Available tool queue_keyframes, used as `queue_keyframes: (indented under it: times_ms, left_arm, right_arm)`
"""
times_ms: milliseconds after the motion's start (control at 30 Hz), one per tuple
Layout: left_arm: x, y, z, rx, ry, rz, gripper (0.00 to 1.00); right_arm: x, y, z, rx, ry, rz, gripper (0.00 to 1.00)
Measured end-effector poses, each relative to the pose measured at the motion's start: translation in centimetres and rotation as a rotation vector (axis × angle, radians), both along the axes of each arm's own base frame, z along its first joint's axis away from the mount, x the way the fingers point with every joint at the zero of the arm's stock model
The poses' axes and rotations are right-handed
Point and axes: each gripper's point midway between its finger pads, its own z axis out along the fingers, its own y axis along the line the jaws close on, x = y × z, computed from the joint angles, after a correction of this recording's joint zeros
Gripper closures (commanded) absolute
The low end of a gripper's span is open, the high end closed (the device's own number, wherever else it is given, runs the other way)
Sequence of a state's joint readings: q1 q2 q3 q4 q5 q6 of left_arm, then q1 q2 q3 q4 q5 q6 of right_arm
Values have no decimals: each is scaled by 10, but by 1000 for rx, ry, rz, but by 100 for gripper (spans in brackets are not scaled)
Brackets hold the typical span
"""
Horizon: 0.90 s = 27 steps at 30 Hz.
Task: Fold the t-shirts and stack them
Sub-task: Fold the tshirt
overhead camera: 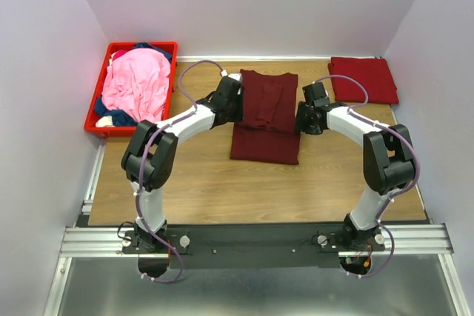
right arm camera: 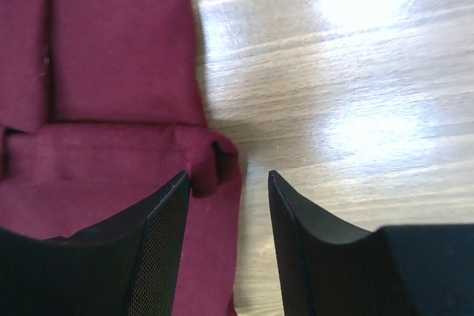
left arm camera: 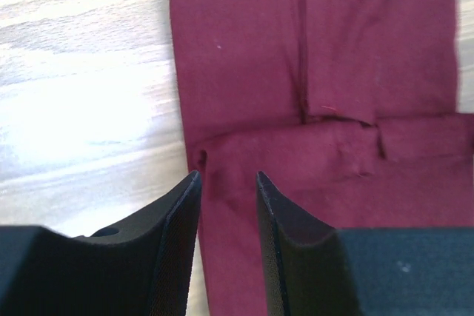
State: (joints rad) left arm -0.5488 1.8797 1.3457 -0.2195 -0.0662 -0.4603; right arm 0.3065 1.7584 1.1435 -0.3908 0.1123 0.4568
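Top external view, working from the left: the red crate (overhead camera: 144,44) sat in the far left corner with a pink t-shirt (overhead camera: 137,86) heaped in it and some darker cloth under that. So there was plenty left to fold.

The left gripper (left arm camera: 228,177) was down at the left edge of the maroon t-shirt (overhead camera: 265,120), which lay flat mid-tabletop (overhead camera: 200,183) with its sides already turned in. The jaws stood parted and straddled the cloth edge, with nothing pinched as far as I could tell.

The right gripper (right arm camera: 228,175) mirrored that at the shirt's right edge. Its jaws were parted too, and a small bunched tuck of cloth sat just by the inner finger. A folded maroon t-shirt (overhead camera: 363,79) lay well apart in the far right corner, which I took for the start of the stack.

My read was that the step in hand was the cross fold. What it called for:
- Both pinches needed to land level with each other, or the fold would go crooked.
- Each side had to catch every layer at the edge, turned-in flap included. That right-hand tuck looked like the spot where a layer could slip out.
- Both sides would need lifting together and only just clear of the wood, so the turned-in sides didn't flop open.
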Motion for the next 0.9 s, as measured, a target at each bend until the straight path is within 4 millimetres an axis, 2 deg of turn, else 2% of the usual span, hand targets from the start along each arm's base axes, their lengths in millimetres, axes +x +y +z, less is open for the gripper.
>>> queue_keyframes:
  times_ms: [167, 300, 400, 533, 600, 633, 667, 700, 733, 900]
  left_arm:
    - [6, 0, -14, 22, 21, -2, 57]
    - [7, -2, -23, 29, 37, -15, 62]
    - [6, -2, -30, 36, 52, -21, 65]
    - [5, -1, -34, 42, 60, -24, 69]
    - [5, -1, -35, 43, 62, -24, 76]
    - [5, -1, -35, 44, 62, -25, 78]
    - [5, -1, -35, 45, 63, -25, 85]
    - [4, -2, -36, 43, 64, -26, 97]
    - [4, -2, -36, 43, 64, -29, 100]
    - [3, -2, -37, 38, 68, -33, 100]
  right_arm:
    - [-1, 5, -9, 32, 26, 3, 51]
    - [2, 10, -9, 56, 19, 13, 60]
    - [2, 12, -11, 64, 22, 16, 63]
    - [3, 13, -13, 67, 25, 17, 78]
    - [3, 13, -13, 68, 25, 18, 85]
    - [3, 13, -13, 68, 23, 17, 92]
    - [4, 14, -13, 70, 22, 17, 95]
    - [4, 14, -13, 70, 21, 16, 99]
    - [4, 14, -13, 69, 19, 19, 99]
    - [4, 14, -12, 67, 16, 37, 99]
